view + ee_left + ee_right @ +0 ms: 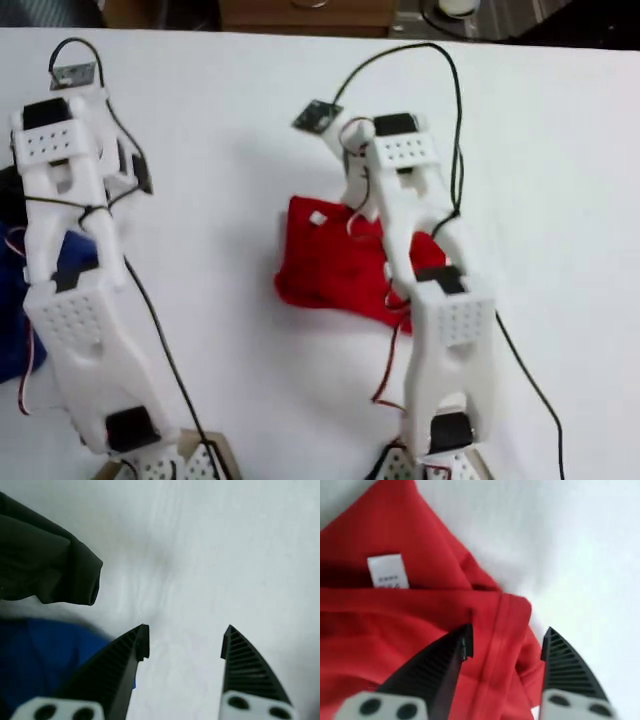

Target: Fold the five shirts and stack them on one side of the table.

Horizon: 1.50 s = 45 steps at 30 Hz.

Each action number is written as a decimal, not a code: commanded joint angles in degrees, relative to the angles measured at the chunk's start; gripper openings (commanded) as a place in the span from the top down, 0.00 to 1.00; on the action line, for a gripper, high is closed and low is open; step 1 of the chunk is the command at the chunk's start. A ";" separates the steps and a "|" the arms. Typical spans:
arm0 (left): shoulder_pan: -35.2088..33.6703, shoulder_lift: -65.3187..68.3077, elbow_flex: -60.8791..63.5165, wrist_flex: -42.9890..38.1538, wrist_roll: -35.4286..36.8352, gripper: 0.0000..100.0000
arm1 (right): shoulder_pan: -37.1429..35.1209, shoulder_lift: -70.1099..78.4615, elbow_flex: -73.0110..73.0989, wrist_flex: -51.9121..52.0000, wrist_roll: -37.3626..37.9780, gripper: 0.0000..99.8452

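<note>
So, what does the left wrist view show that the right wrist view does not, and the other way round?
Left wrist view, not the right wrist view: a dark cloth and a blue shirt, with the left gripper open over the bare table.
Right wrist view, not the left wrist view: the red shirt with its white label, and the right gripper open just above the shirt's edge.
Both: the white table, and an open gripper holding nothing.
</note>
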 commanded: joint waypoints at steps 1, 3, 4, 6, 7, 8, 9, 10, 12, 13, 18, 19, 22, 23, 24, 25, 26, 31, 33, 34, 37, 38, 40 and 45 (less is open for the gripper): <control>0.09 -2.02 -0.75 0.70 -0.53 0.74 | 0.48 4.79 -10.90 3.56 -0.44 0.77; 0.18 -2.11 -0.75 0.70 -0.53 0.74 | 0.66 7.78 -15.47 5.93 -0.44 0.77; 0.18 -2.11 -0.75 0.70 -0.53 0.74 | 0.66 9.01 -17.58 7.34 -0.44 0.77; 0.18 -2.11 -0.75 0.70 -0.53 0.74 | 0.66 11.03 -21.36 9.54 -0.35 0.81; 0.18 -2.11 -0.75 0.70 -0.53 0.74 | 0.66 11.82 -23.12 10.07 -0.35 0.85; 0.18 -2.11 -0.75 0.62 -0.53 0.74 | 0.66 12.35 -24.70 10.51 -0.35 0.90; 0.18 -2.11 -0.75 0.62 -0.53 0.74 | 0.66 12.79 -26.02 10.51 -0.44 0.95; 0.18 -2.11 -0.75 0.62 -0.53 0.74 | 0.66 12.88 -26.90 10.77 -0.44 0.99; 0.18 -2.11 -0.75 0.62 -0.53 0.74 | 0.66 12.88 -28.13 11.65 -0.44 0.97; 0.18 -2.11 -0.75 0.62 -0.53 0.74 | 0.66 12.79 -28.48 12.00 -0.44 0.98; 0.18 -1.76 -0.75 0.35 -0.53 0.74 | 1.98 12.26 -29.98 12.88 -0.44 0.98; 0.18 -1.76 -0.75 0.26 -0.53 0.74 | 2.59 11.74 -29.80 12.97 -0.44 0.98; 0.18 -1.76 -0.75 0.26 -0.53 0.74 | 4.79 10.07 -29.71 13.23 -0.35 0.98; 0.18 -1.76 -0.75 0.26 -0.53 0.74 | 5.58 9.19 -29.63 13.32 -0.35 0.98; 0.18 -1.76 -0.75 0.18 -0.53 0.74 | 6.46 8.22 -29.45 13.32 -0.35 0.98; 0.18 -1.76 -0.75 -0.18 -0.53 0.74 | 7.34 6.99 -28.48 13.32 -0.18 0.98; 0.18 -1.76 -0.75 -0.44 -0.53 0.74 | 8.04 5.58 -27.25 13.32 -0.09 0.98; 0.35 -1.76 -0.75 -1.41 -0.44 0.74 | 9.89 -4.44 -13.80 13.32 0.62 0.98; 0.53 -1.67 -0.75 -1.41 -0.35 0.74 | 9.45 -8.92 -7.82 13.23 1.32 0.98; 0.53 -1.67 -0.75 -1.41 -0.35 0.74 | 8.84 -10.68 -5.71 13.05 1.14 0.98; 0.88 -1.67 -0.75 -1.41 -0.44 0.74 | 5.23 -12.26 -1.93 10.68 1.58 0.98; 0.97 -1.67 -0.75 -1.41 -0.44 0.74 | 3.91 -12.09 -1.23 9.19 1.23 0.97; 1.05 -1.76 -0.75 -1.41 -0.44 0.74 | 1.80 -10.59 -0.44 6.20 1.14 0.93; 0.70 -1.85 -0.75 -0.88 -0.53 0.74 | -1.27 -4.44 -0.44 3.82 1.23 0.79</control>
